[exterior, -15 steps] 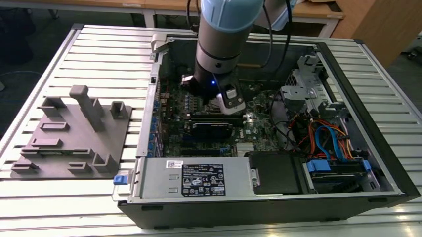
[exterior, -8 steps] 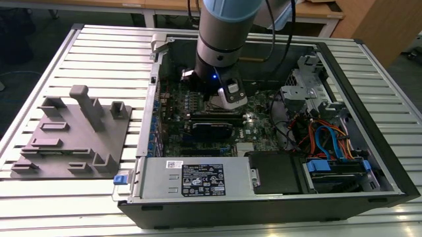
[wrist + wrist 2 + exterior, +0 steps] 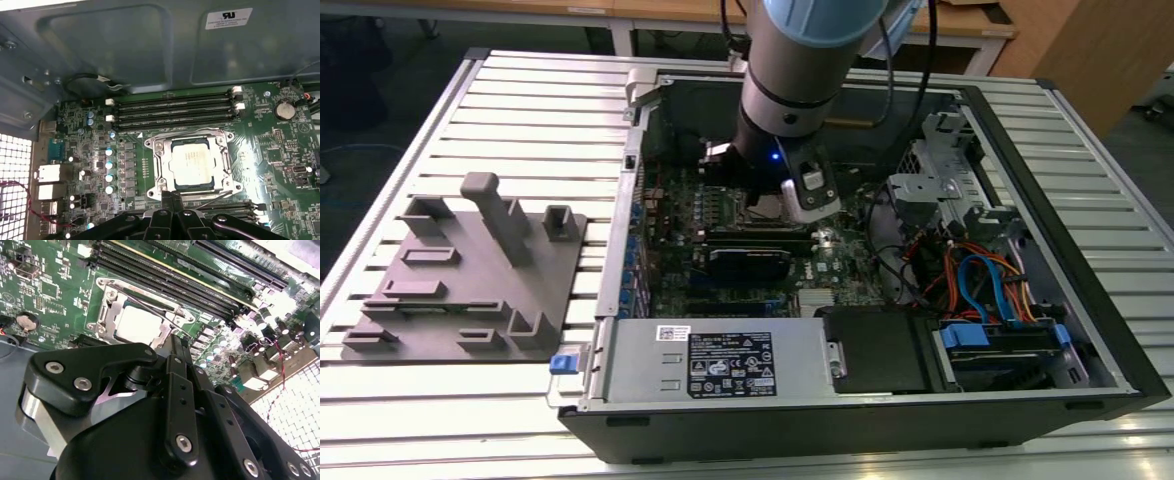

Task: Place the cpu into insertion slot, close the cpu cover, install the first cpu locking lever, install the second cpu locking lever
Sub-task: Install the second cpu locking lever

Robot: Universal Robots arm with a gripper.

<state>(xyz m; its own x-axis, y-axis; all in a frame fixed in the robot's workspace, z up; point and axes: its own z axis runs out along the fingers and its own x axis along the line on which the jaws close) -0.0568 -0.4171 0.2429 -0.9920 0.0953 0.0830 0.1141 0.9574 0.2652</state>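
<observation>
1 cpu (image 3: 192,167), 1 cpu cover (image 3: 161,172), 1 gripper (image 3: 172,199)

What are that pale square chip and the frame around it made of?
The cpu looks like dull silver-grey metal: flat, matte, evenly pale. The cpu cover around it seems to be thin bright steel, glinting at its edges. The motherboard looks like green lacquered board.
</observation>
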